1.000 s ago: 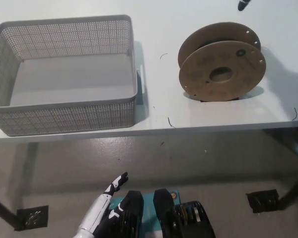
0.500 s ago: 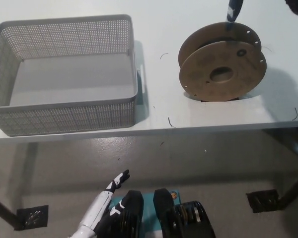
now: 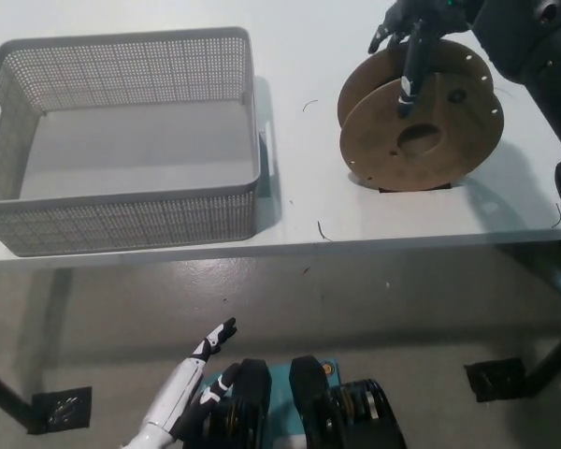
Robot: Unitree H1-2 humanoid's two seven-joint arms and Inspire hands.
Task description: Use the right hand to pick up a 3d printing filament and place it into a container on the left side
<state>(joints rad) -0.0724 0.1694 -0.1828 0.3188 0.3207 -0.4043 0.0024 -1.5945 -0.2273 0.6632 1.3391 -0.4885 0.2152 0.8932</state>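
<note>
Head view shows the black right hand (image 3: 419, 28) over the far rim of the spool (image 3: 419, 117), its fingers (image 3: 409, 67) spread apart and holding nothing; one finger reaches down across the spool's near flange, and whether it touches cannot be told. The spool, brown cardboard flanges with dark filament between them, stands on its edge on the right part of the white worktop (image 3: 304, 206), near the front edge. The grey mesh basket (image 3: 122, 224) sits on the worktop's left, well apart from the spool. The white left hand (image 3: 192, 383) rests low at the picture's lower left, below the worktop and over the floor, fingers extended and holding nothing.
</note>
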